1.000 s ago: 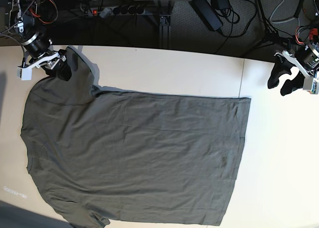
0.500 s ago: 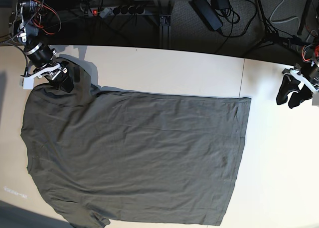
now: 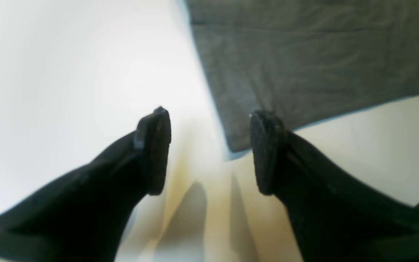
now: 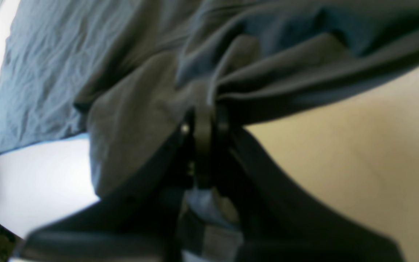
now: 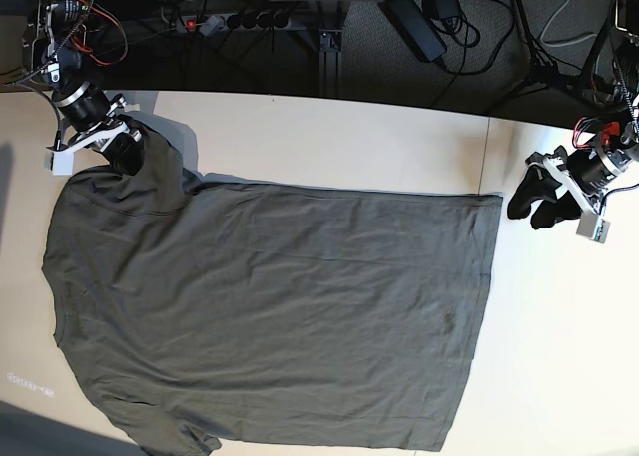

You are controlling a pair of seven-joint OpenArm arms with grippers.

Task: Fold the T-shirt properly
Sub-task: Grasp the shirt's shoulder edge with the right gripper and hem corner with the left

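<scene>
The T-shirt [image 4: 129, 120] is now caught at its far sleeve: in the right wrist view the right gripper [image 4: 204, 120] has its jaws pressed together on a bunched fold of the dark cloth, which gathers into creases where it enters them. A second ago those jaws stood spread over the sleeve, so the pinch has only just been made. In the base view this gripper [image 5: 118, 149] sits at the sleeve on the far left corner of the garment, and the sleeve tip there looks drawn up toward it.

The left gripper [image 3: 209, 153] has its jaws wide apart with nothing between them. It has come in from the table's right edge and now hangs just beside the far hem corner of the shirt, which shows between and beyond its fingertips [image 3: 266, 153] without touching them. In the base view it [image 5: 544, 202] is close to that corner, still off the cloth.

The shirt itself [image 5: 270, 316] lies flat and spread on the pale table [image 5: 349, 142], collar end to the left, unfolded. One corner is secured; the hem corner likely needs gripping next before any fold can start.
</scene>
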